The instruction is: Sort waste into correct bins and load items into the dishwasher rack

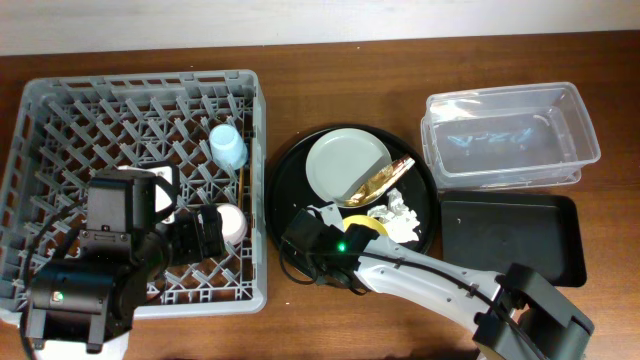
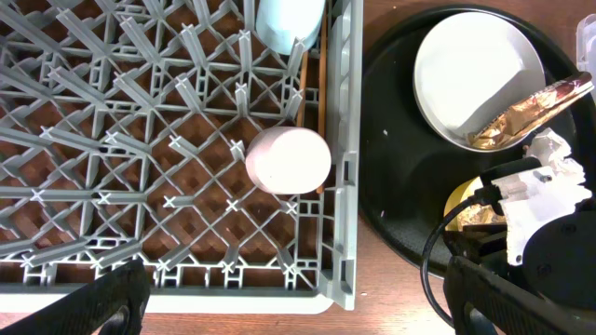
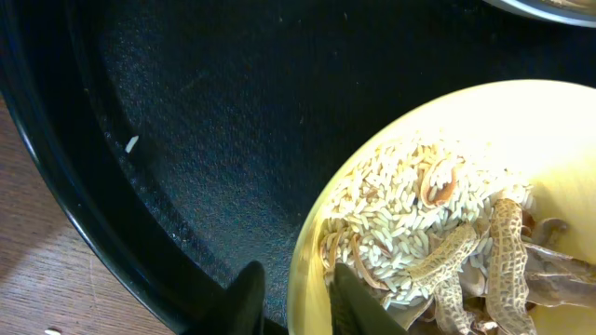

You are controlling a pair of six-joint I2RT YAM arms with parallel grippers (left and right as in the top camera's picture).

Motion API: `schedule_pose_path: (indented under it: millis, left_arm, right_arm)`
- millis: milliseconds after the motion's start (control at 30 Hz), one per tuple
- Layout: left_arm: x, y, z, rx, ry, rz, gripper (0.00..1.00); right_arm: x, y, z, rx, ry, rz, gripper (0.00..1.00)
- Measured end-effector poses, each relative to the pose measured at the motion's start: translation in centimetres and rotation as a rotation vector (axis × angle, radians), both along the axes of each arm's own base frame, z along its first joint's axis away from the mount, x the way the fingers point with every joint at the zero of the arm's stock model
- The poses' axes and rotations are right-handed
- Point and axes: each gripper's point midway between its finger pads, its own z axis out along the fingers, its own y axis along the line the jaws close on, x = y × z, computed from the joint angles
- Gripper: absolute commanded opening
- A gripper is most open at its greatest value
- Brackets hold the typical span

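In the overhead view the right arm [image 1: 440, 285] covers most of the bowl [image 1: 362, 222], leaving a yellow sliver near the centre of the round tray [image 1: 290, 170]. The arm reaches in from 5 o'clock on the table, stretched low to the tray's 7 o'clock edge. In its wrist view the right gripper [image 3: 296, 274] straddles the bowl's rim. One finger [image 3: 250, 293] is outside over the tray and the other is inside by the scraps [image 3: 410, 233]. The jaws are narrowly apart, with a dark gap between the outer finger and the rim. Whether the inner finger touches the bowl cannot be told.

The left arm [image 1: 95, 265] is folded over the 7 o'clock corner of the rack [image 1: 60, 110], hiding the pegs there. The left gripper [image 2: 293, 279] hangs spread wide, its fingers [image 2: 112, 298] cut off at the frame's lower corners, holding nothing.

The pink cup [image 2: 289, 160] sits in the rack at 4 o'clock. The blue cup [image 2: 289, 23], at 2 o'clock, is cropped by the frame. The chopsticks [image 2: 323, 88] show only as a wooden strip along the rack wall.

The wrapper [image 1: 380, 180] lies across the 4 o'clock rim of the plate [image 1: 340, 160], and the napkin [image 1: 400, 215] is just beside the bowl. The tub [image 1: 510, 135] and the black tray [image 1: 510, 235] stand at 3 o'clock on the table.
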Motion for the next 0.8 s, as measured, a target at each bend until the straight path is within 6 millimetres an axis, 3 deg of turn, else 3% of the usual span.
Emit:
schedule_pose_path:
  millis: [100,133,167,233,400,467,567,633,700,733,767,800]
  left_arm:
    - [0.0,0.0,0.0,0.000,0.000,0.000,0.99]
    - [0.0,0.0,0.0,0.000,0.000,0.000,1.00]
    - [0.0,0.0,0.0,0.000,0.000,0.000,0.99]
    - [0.0,0.0,0.0,0.000,0.000,0.000,0.99]
    - [0.0,0.0,0.0,0.000,0.002,0.000,0.99]
    - [0.0,0.0,0.0,0.000,0.000,0.000,0.99]
    - [0.0,0.0,0.0,0.000,0.001,0.000,0.99]
    - [0.0,0.0,0.0,0.000,0.001,0.000,0.99]
    - [0.0,0.0,0.0,0.000,0.000,0.000,0.99]
    - [0.0,0.0,0.0,0.000,0.001,-0.001,0.99]
    - [0.0,0.0,0.0,0.001,0.000,0.001,0.99]
    - [0.0,0.0,0.0,0.000,0.001,-0.001,0.99]
  right_arm:
    - [-0.4,-0.5,-0.8,-0.009,0.007,-0.001,0.25]
    - [-0.5,-0.7,-1.0,-0.015,0.012,0.000,0.18]
    - [-0.7,-0.7,-1.1,-0.014,0.019,0.004,0.04]
    - [-0.8,-0.7,-1.0,-0.014,0.029,0.009,0.04]
    - [-1.2,0.3,1.9,-0.008,0.089,0.013,0.04]
    - [-0.6,1.1,4.5,0.006,0.087,0.014,0.04]
    - [0.4,0.5,8.5,-0.001,0.092,-0.021,0.04]
    - [2.4,-2.1,10.8,0.025,0.061,-0.086,0.04]
    - [4.5,-7.6,14.1,0.078,0.024,-0.214,0.04]
    - [5.9,-11.8,16.3,0.128,-0.013,-0.290,0.04]
    - [6.4,-14.2,17.0,0.163,-0.014,-0.336,0.04]
    - [7.4,-18.5,17.8,0.217,-0.024,-0.419,0.04]
